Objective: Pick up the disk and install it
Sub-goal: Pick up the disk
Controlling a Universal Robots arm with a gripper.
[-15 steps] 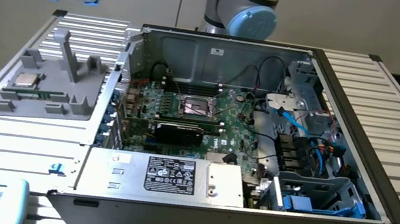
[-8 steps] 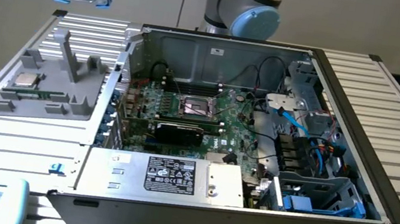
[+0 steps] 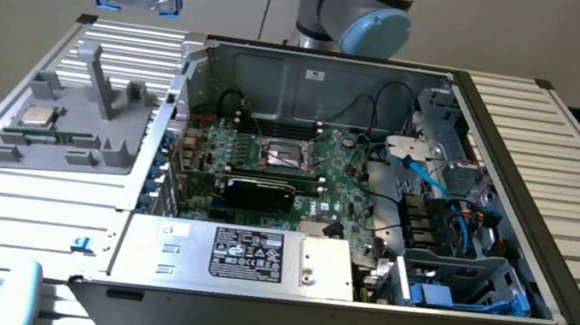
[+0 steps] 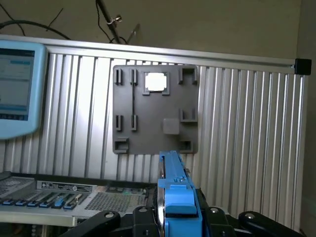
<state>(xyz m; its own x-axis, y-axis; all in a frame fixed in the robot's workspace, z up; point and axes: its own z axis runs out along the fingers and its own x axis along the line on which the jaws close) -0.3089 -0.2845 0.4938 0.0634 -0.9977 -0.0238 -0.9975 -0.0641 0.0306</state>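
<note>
Between the gripper's [image 4: 178, 224] black linkages, nearest the wrist camera: the disk [image 4: 175, 192], edge-on, bright blue carrier frame, firmly grasped. In the exterior view it hangs aloft above the table's far corner on that view's left, with a silver-grey face, a white barcode label and a blue surround. Its upper edge is cut off and the label print is unreadable. Below: grey holder tray [image 4: 155, 111] bearing a small silver chip [image 4: 156, 81], on a ribbed aluminium table [image 4: 247, 138]. Alongside: open computer case [image 3: 376, 201]. Beyond: plain beige wall [image 3: 15, 1].
</note>
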